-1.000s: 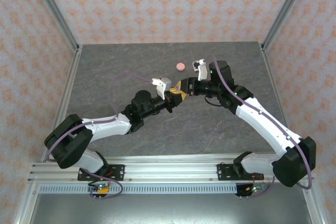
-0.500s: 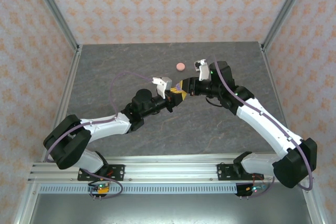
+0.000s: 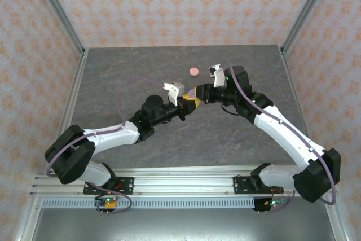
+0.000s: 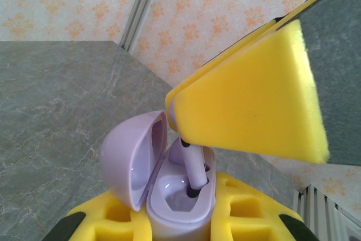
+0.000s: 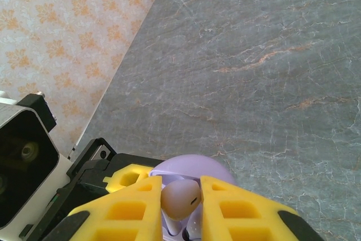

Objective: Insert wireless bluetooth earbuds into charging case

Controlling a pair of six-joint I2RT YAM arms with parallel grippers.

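Observation:
The lilac charging case (image 4: 179, 204) stands upright with its lid (image 4: 131, 159) swung open to the left, and my left gripper (image 4: 180, 221) is shut on its body. My right gripper (image 5: 180, 189) is shut on a lilac earbud (image 5: 179, 198) directly above the case. The earbud's stem (image 4: 194, 169) points down and its tip sits in the right-hand slot of the case. The left-hand slot (image 4: 172, 190) shows bare. In the top view the two grippers meet above mid-table, the left gripper (image 3: 186, 104) below and the right gripper (image 3: 195, 92) above.
A salmon-pink round case (image 3: 194, 71) lies shut on the grey table (image 3: 130, 71) behind the grippers. Patterned walls and metal frame posts (image 3: 62, 26) enclose the table. The left arm's black wrist and camera (image 5: 34, 156) sit close to the right fingers.

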